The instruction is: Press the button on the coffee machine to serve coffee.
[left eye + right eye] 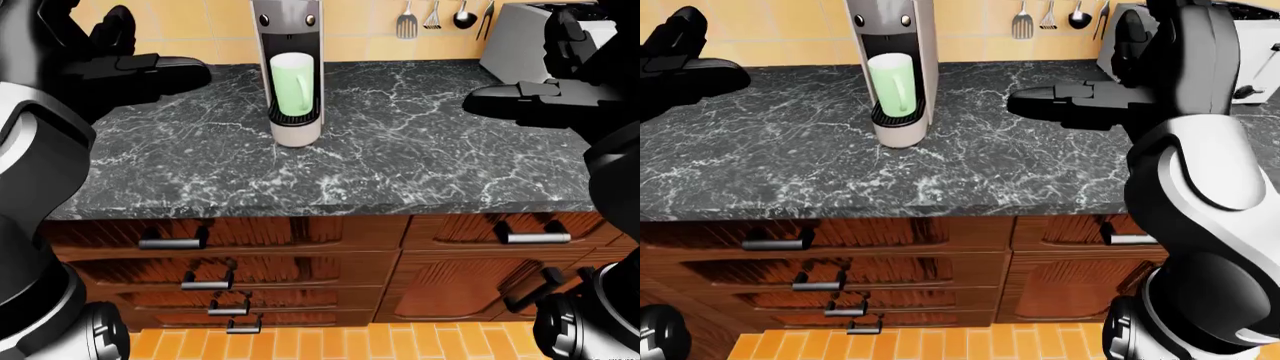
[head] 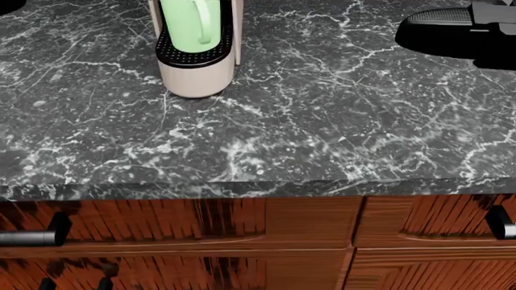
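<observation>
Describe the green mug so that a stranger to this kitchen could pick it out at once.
Find the dark marble counter above the wooden drawers, then the tall slim coffee machine standing on it by the yellow wall. The green mug sits upright in the machine's bay on the black drip tray. It is the only pale green thing on the counter.

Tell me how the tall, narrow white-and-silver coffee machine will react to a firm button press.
The coffee machine stands tall on a small rounded base, so a hard push up high might tip or slide it on the glossy marble counter. The green mug could jostle.
</observation>
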